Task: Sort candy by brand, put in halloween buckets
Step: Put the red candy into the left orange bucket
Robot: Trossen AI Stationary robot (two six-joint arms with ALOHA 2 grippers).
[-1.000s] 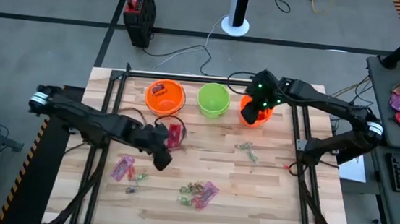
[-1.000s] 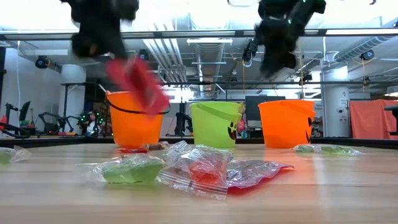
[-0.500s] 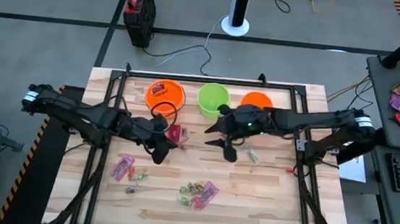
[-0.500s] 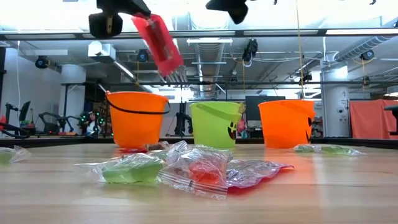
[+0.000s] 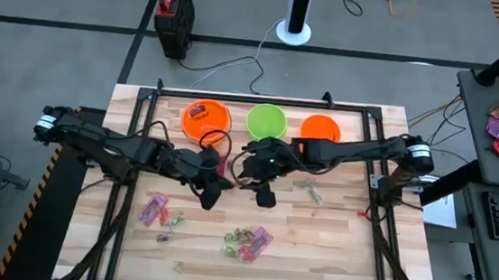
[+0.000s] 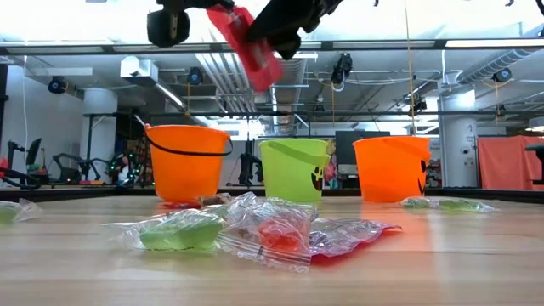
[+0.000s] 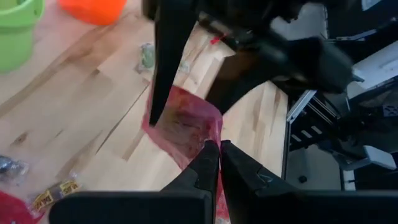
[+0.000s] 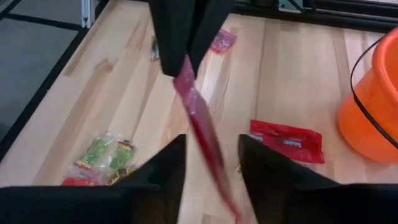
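My left gripper [image 7: 216,158] is shut on a red candy packet [image 7: 183,127], which hangs high over the table's middle [image 5: 220,166] and shows aloft in the low view [image 6: 255,42]. My right gripper [image 8: 211,168] is open, one finger on each side of that packet [image 8: 199,118]; I see no touch. Two orange buckets [image 5: 206,120] [image 5: 321,126] and a green one [image 5: 266,123] stand along the far edge. The left orange bucket holds a red packet. Another red packet [image 8: 286,140] lies flat beside it. My left gripper pinches the red packet between its two fingers at one end [image 7: 208,144], coming slantwise downward from the table's left. The packet is lifted clear of the table. It slants down from the fingers toward my right gripper.
A pink packet [image 5: 153,210] and small green-and-brown pieces [image 5: 164,235] lie near the left. A mixed cluster [image 5: 248,241] sits at the near middle, and green pieces [image 5: 310,191] right of centre. A black frame [image 5: 375,151] borders the table.
My right gripper has swung from above the right orange bucket toward the table's left and come up to the packet, with its fingers now on either side of it. My left gripper has raised the red packet and carried it toward the table's right, and the packet has tilted over.
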